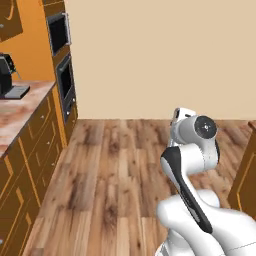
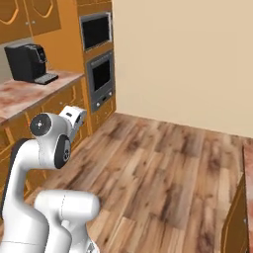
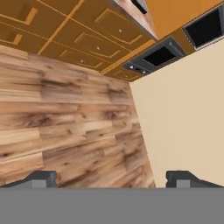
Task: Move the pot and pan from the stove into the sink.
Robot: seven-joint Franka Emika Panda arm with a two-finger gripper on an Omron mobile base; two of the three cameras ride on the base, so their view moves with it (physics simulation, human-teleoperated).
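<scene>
The pot, the pan, the stove and the sink are out of view. My gripper (image 3: 112,177) is open, its two dark fingertips (image 3: 42,177) far apart with nothing between them. It points down at bare wooden floor (image 3: 65,127) beside a beige wall (image 3: 183,122). The white arm (image 1: 192,150) is folded up over the base, with the hand (image 2: 74,116) held high over the open floor.
A counter (image 1: 20,112) with orange drawers runs along the left and carries a black coffee machine (image 2: 27,62). Two built-in ovens (image 2: 101,74) stand in a tall orange column past it. Another cabinet (image 1: 246,175) stands at the right edge. Wooden floor (image 2: 163,168) lies ahead.
</scene>
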